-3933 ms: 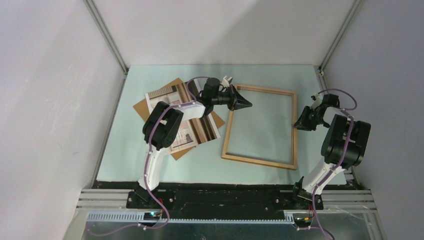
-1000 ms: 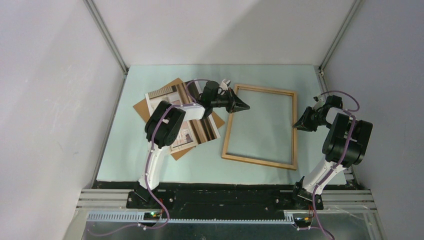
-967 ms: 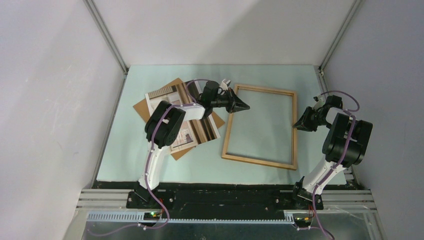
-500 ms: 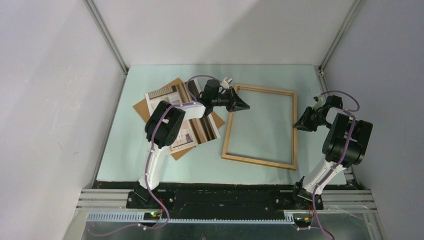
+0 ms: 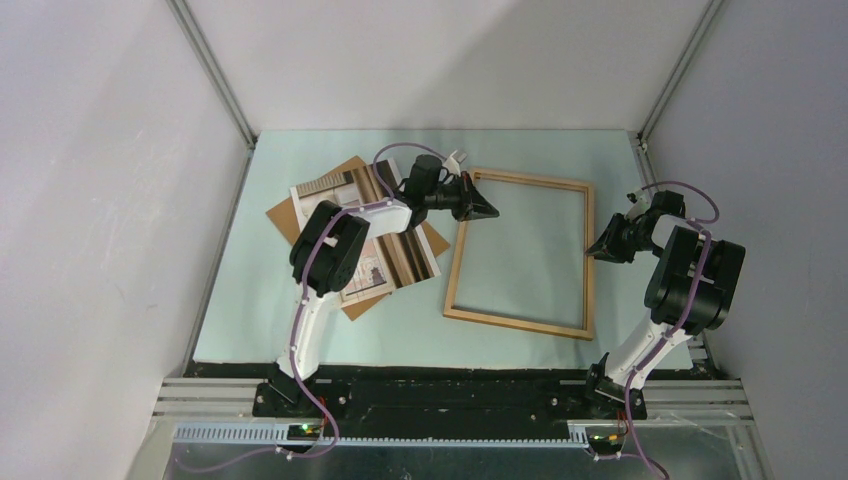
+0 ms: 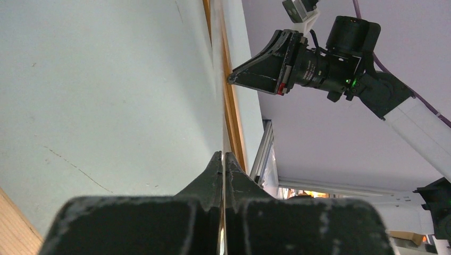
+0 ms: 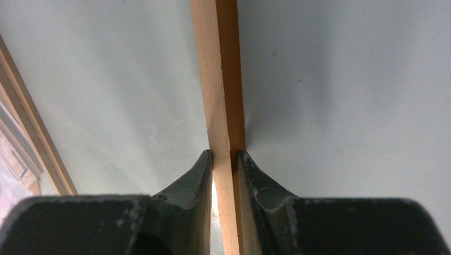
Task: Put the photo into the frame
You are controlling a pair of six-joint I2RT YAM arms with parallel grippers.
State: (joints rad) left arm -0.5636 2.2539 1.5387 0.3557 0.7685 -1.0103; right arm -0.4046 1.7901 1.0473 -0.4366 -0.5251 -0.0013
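Note:
The frame point(image 5: 515, 322), thin light wood, lies flat on the pale green table right of centre. My right gripper point(image 5: 592, 250) is shut on its right rail; in the right wrist view the rail point(image 7: 218, 79) runs between the two fingers point(image 7: 223, 154). My left gripper point(image 5: 492, 211) is shut, with a thin clear sheet in it, and hovers inside the frame's upper left corner. From the left wrist view point(image 6: 223, 154) it points across at the far rail point(image 6: 232, 111) and at the right gripper point(image 6: 232, 81). The photo point(image 5: 410, 258) lies left of the frame, partly under the left arm.
A brown backing board point(image 5: 345, 170) lies under the photo, sticking out at the far and near corners. Grey walls enclose the table on three sides. A metal rail point(image 5: 450, 395) carrying both arm bases runs along the near edge.
Since the oldest frame the right gripper has stayed in place on the frame's right rail. Over the last second nothing has visibly moved.

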